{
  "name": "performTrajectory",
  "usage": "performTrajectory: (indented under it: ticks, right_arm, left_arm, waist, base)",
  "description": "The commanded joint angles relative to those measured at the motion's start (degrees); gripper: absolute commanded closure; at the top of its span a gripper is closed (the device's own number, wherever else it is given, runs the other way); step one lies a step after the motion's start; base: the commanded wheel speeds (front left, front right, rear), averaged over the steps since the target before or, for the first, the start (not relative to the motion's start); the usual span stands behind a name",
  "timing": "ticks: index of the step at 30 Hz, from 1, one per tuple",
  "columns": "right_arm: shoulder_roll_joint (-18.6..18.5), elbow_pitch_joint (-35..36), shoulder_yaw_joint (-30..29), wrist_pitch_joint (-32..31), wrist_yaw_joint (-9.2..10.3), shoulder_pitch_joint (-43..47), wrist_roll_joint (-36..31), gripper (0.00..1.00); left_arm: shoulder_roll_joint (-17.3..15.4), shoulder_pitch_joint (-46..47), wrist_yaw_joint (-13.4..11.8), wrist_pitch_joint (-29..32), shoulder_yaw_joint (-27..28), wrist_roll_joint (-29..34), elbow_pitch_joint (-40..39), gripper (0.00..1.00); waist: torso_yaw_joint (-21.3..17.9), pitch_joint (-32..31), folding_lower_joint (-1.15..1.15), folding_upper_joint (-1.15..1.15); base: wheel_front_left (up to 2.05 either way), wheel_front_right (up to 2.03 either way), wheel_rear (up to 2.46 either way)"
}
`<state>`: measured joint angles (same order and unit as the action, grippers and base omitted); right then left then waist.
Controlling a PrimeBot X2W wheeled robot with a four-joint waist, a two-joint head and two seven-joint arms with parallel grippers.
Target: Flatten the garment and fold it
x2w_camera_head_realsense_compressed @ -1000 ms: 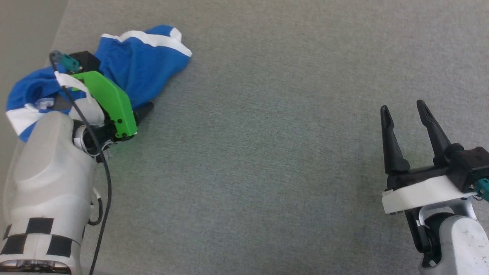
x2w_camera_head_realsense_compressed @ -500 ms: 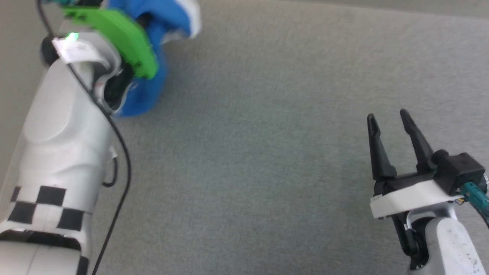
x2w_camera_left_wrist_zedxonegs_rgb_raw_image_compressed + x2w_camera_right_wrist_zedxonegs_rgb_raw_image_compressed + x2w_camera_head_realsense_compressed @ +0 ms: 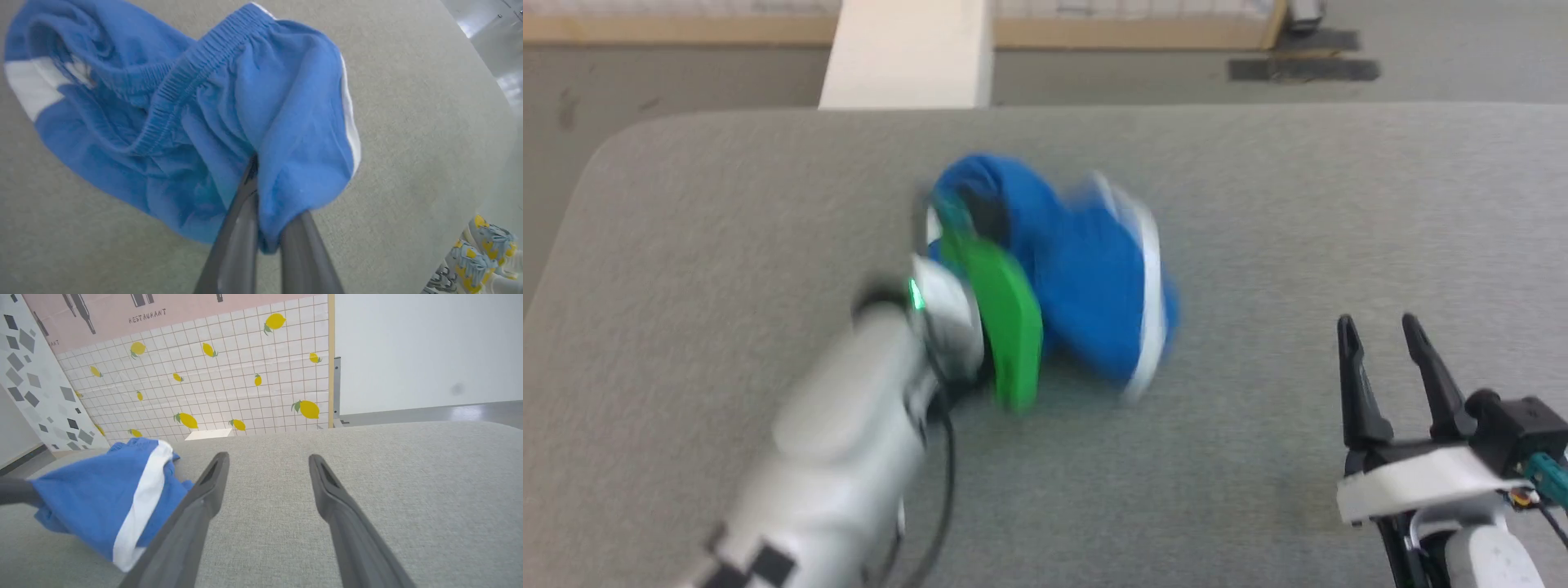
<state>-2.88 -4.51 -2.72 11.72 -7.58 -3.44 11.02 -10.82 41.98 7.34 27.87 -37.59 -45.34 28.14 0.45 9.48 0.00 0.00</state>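
At the left of the head view the left arm [image 3: 849,425] is seen blurred, stretched over the grey table [image 3: 686,212]. Beyond its green mount [image 3: 1010,335] the left gripper [image 3: 267,234] is clamped on the garment [image 3: 1086,278]. In the left wrist view the two fingers are pressed close together, with a fold of blue cloth pinched between them. The garment is held near the middle of the table, bunched into a lump, its waistband [image 3: 192,81] crumpled and a white stripe [image 3: 141,498] turned to the right. Whether its lower edge touches the table cannot be told. Further right, well apart from the garment, the right gripper [image 3: 1378,327] is held over bare table, fingers spread wide and nothing between them.

The step in hand is judged to be the flattening, at its very start: nothing is spread and no fold is made. For the next move the garment would need to be set down within reach of both arms. A second hold would then be needed from the right gripper, best on the waistband or a hem away from the left pinch, so that the cloth can be drawn apart and laid flat. Care is called for, since soft cloth may slip from so narrow a pinch.
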Motion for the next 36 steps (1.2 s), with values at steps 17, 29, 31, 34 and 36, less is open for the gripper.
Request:
performTrajectory:
  ticks: [17, 29, 31, 34, 36]
  right_arm:
    - [0.01, -2.05, -1.46, 1.2, 0.09, 5.24, 1.88, 0.0]
    - [0.01, -3.29, -1.6, 0.48, 0.09, 6.47, 2.66, 0.0]
    - [0.01, -4.95, -1.92, -3.11, 0.09, 6.44, 3.06, 0.0]
    - [0.01, -6.1, -0.51, -8.17, 0.09, 4.59, 3.03, 0.0]
    - [0.01, -7.02, 1.35, -13.87, 0.09, 1.15, 2.38, 0.0]
  left_arm:
    - [-2.3, -14.97, -4.56, -2.6, 7.31, -10.92, -9.51, 0.0]
    - [-8.17, -28.6, -8.48, -38.93, 20.73, -0.3, -16.78, 0.0]
    - [-6.86, -33.05, -9.77, -42.66, 22.0, 6.29, -16.42, 0.0]
    - [-3.81, -35.71, -10.55, -42.82, 25.82, 10.61, -19.6, 0.0]
    - [-1.58, -37.68, -10.0, -42.84, 27.92, 13.41, -21.56, 0.0]
  waist:
    - [1.09, -9.16, 0.0, 0.0]
    - [3.97, -10.59, 0.0, 0.0]
    - [4.26, -10.42, 0.0, 0.0]
    - [4.24, -9.52, 0.0, 0.0]
    - [4.41, -8.51, 0.0, 0.0]
  base:
    - [0.0, 0.0, 0.0]
    - [0.0, 0.0, 0.0]
    - [0.0, 0.0, 0.0]
    - [0.0, 0.0, 0.0]
    - [0.0, 0.0, 0.0]
